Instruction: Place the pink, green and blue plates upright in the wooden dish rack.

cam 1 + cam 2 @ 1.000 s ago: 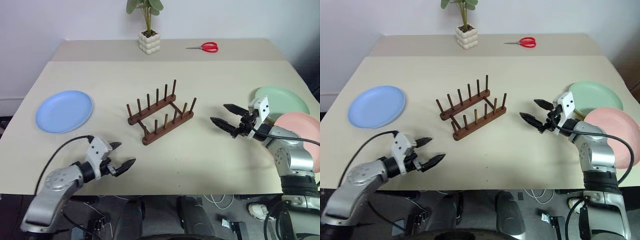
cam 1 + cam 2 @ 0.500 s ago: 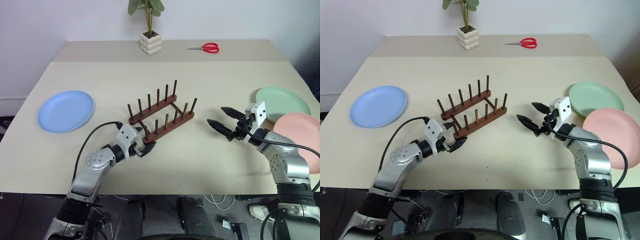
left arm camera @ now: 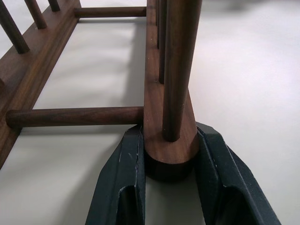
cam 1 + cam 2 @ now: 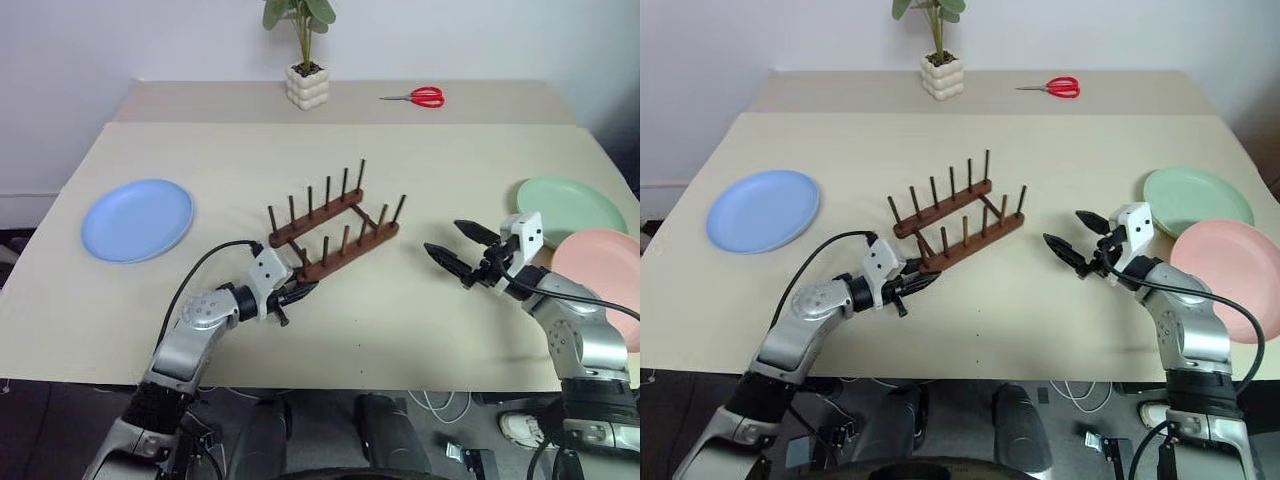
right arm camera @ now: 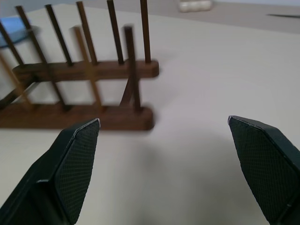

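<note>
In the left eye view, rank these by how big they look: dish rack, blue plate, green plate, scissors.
1. Wooden dish rack
2. Blue plate and green plate: near alike, and the green one is partly covered, so no ranking between them
3. Red scissors, though farthest from the camera

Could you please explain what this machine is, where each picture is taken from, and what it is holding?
It is a two-armed humanoid robot at a table. Two pictures look down from its head; the other two come from cameras on its wrists. The left gripper is closed around the near end of the wooden dish rack. The right gripper is open and holds nothing. The blue plate, green plate and pink plate lie flat. A potted plant and scissors sit at the back.
</note>
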